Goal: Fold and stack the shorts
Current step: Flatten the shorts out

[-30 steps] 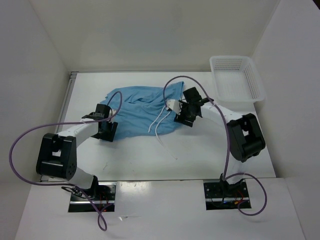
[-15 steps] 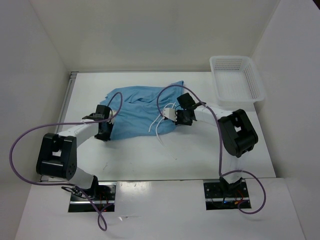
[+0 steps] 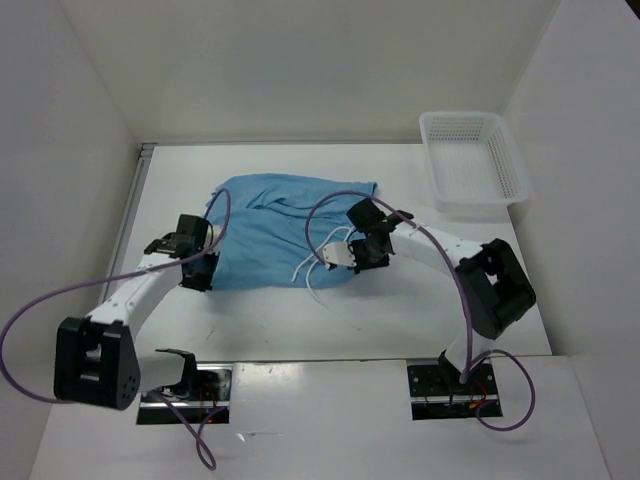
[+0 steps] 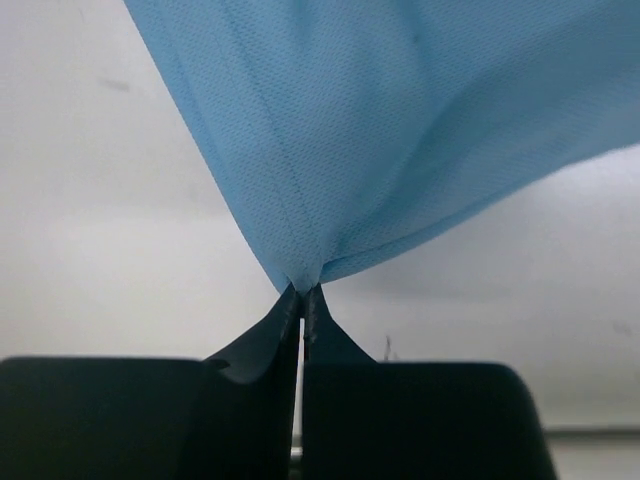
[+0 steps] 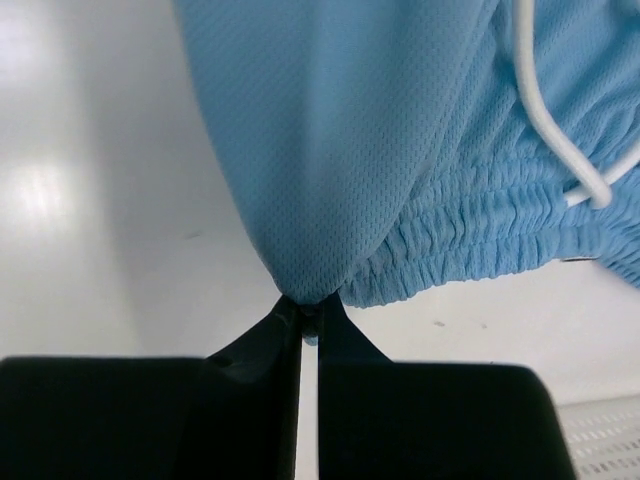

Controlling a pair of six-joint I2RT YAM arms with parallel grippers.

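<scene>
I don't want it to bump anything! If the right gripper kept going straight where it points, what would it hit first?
The blue shorts. The right gripper is pinching their cloth beside the stretchy waistband, so it would probably just meet more cloth first.

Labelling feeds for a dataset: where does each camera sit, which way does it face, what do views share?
Top external: above, behind the arms, looking down at the table; both arms and bases show.
Left wrist: on the left arm, facing along the shut left gripper at pinched shorts.
Right wrist: on the right arm, facing along the shut right gripper at the waistband and drawstring.
Shared: all three see the shorts; top and right wrist, the basket.
</scene>
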